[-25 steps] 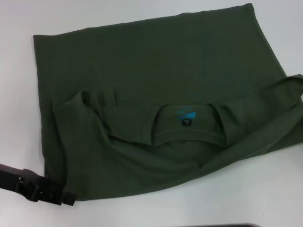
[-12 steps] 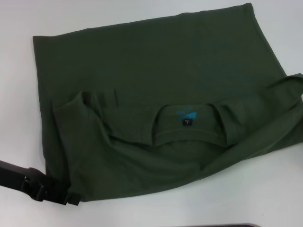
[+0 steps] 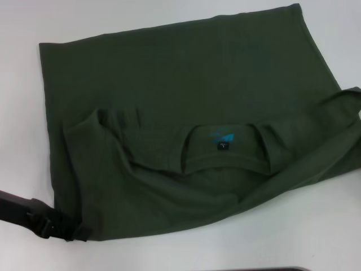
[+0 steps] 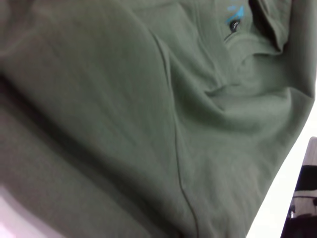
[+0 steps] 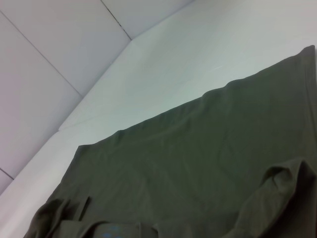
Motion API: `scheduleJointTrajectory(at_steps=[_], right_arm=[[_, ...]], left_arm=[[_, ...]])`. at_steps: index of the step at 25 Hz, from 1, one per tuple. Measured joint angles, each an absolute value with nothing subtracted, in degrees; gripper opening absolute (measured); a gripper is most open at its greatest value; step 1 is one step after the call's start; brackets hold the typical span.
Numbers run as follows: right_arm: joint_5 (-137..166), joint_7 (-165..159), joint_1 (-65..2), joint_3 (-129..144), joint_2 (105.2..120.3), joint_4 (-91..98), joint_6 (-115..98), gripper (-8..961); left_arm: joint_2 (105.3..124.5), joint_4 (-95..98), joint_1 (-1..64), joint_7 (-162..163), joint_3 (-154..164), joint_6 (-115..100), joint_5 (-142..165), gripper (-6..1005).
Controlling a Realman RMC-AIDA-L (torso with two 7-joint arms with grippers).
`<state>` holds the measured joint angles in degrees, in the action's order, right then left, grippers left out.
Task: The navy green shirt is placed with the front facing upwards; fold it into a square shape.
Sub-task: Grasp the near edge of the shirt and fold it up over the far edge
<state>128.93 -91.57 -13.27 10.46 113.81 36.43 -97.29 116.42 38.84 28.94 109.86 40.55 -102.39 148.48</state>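
On white table (image 3: 316,237), your left gripper (image 3: 79,232) slid slightly back along dark olive-green cotton shirt (image 3: 180,84) corner, fingers' state unclear — fold pending.

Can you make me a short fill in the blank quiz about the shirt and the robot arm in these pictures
1. The navy green shirt lies on a ____ table.
2. The print beside the neck tag is ____ in colour.
3. The left tool sits at the shirt's near ____ corner in the head view.
4. The collar lies nearer the shirt's ____ edge in the head view.

Missing words: white; teal; left; near
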Motion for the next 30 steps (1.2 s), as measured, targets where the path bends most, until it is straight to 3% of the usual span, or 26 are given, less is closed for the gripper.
scheduleJointTrajectory(at_steps=[3,8,17,30], right_arm=[[128.93,-91.57,-13.34,10.46,113.81,36.43,-97.29,43],[128.93,-91.58,-13.41,10.46,113.86,36.45,-97.29,43],[128.93,-91.57,-13.57,10.39,113.82,36.40,-97.14,43],[129.28,-90.98,-12.26,10.17,114.23,36.38,-96.87,43]], left_arm=[[116.47,38.85,29.18,109.95,40.56,-102.09,149.18,508],[116.48,38.83,29.27,110.02,40.52,-101.54,149.24,269],[116.43,38.49,29.44,109.94,40.55,-101.44,149.40,11],[114.17,38.87,29.64,107.73,40.46,-106.07,150.32,11]])
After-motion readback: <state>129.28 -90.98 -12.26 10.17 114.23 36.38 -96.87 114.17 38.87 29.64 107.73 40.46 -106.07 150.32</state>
